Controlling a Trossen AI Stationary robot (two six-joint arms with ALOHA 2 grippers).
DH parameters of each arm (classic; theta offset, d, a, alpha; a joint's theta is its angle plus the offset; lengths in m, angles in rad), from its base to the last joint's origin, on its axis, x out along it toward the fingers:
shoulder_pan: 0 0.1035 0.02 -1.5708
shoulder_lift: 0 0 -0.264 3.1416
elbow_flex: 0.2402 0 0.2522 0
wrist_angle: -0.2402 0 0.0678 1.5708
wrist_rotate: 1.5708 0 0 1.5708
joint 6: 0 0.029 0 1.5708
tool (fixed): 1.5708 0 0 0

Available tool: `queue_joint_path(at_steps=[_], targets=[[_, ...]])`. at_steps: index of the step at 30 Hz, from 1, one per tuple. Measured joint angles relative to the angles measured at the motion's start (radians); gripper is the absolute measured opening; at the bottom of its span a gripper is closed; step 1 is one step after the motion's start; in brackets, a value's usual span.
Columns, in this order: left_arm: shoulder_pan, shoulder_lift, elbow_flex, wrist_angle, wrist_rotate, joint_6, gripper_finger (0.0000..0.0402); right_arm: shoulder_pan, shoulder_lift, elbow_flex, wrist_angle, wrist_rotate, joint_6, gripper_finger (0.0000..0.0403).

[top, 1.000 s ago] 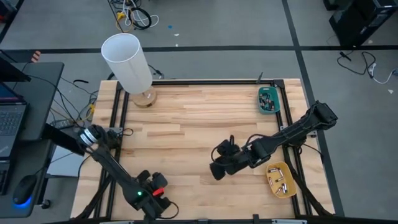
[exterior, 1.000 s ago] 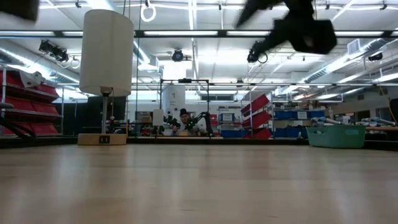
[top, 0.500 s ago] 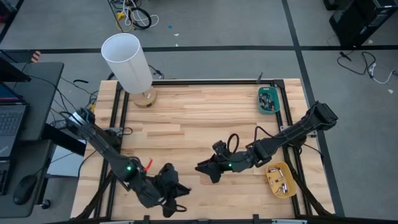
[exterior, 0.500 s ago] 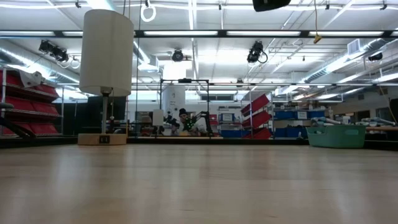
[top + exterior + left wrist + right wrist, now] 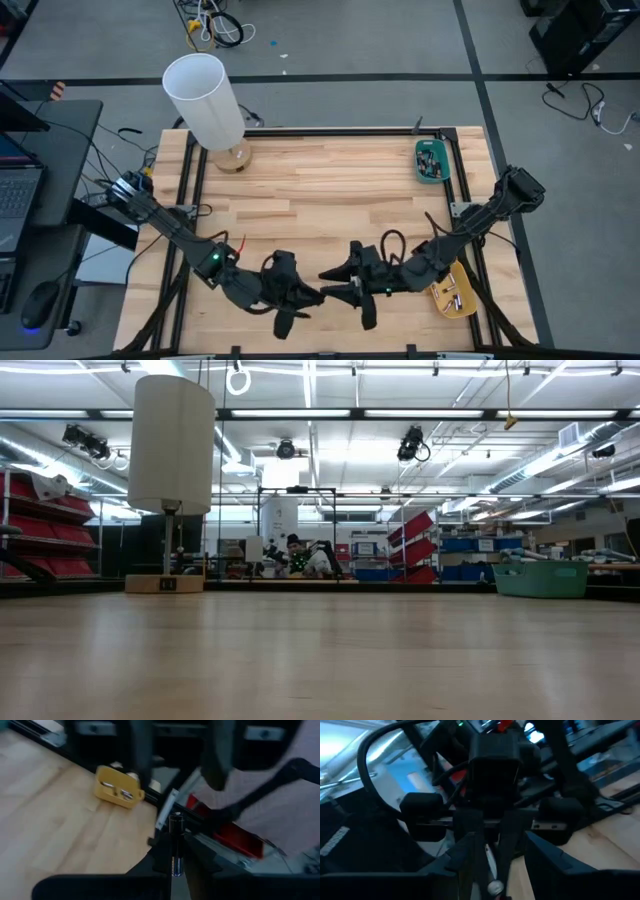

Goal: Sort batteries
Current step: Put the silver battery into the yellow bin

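A small dark cylindrical battery (image 5: 174, 845) stands pinched lengthwise in the left gripper (image 5: 318, 295), held above the table's near edge, where the right gripper (image 5: 330, 280) meets it, fingers parted around its tip. Rigid, smooth and probably light, it would likely slip unless clamped mid-barrel. The yellow plastic tray (image 5: 452, 289) lies near.

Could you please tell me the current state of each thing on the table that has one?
Left tool: shut on a dark battery, at the table's front middle.
Right tool: right up against the left tool's tip.
Yellow tray: holds silvery batteries.
Teal tray: holds dark batteries.
Lamp: upright.
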Motion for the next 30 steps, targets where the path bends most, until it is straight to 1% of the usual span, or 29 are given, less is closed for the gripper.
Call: queue_joint_path(at_steps=[6, 9, 14, 17, 21, 30], targets=[[0.004, -0.015, 0.000, 0.001, -0.101, -0.008, 0.0041, 0.040, 0.000, 0.000, 0.000, 0.165, 0.014, 0.0147], [0.005, -0.027, 0.000, 0.004, -0.131, -0.009, 0.0041, 0.045, 0.000, 0.000, 0.000, 0.177, 0.041, 0.0149], [0.017, -0.028, 0.000, 0.002, -0.122, -0.012, 0.0041, 0.025, 0.000, -0.016, -0.004, 0.177, 0.126, 0.0147], [0.023, -0.028, 0.000, 0.001, -0.123, -0.023, 0.0041, 0.013, 0.000, -0.018, -0.006, 0.151, 0.165, 0.0141], [0.029, -0.028, 0.001, 0.005, -0.122, -0.023, 0.0041, 0.013, 0.000, -0.018, -0.007, 0.140, 0.172, 0.0117], [0.045, -0.028, 0.002, 0.007, -0.110, -0.060, 0.0041, 0.016, 0.000, -0.018, -0.011, 0.146, 0.170, 0.0029]])
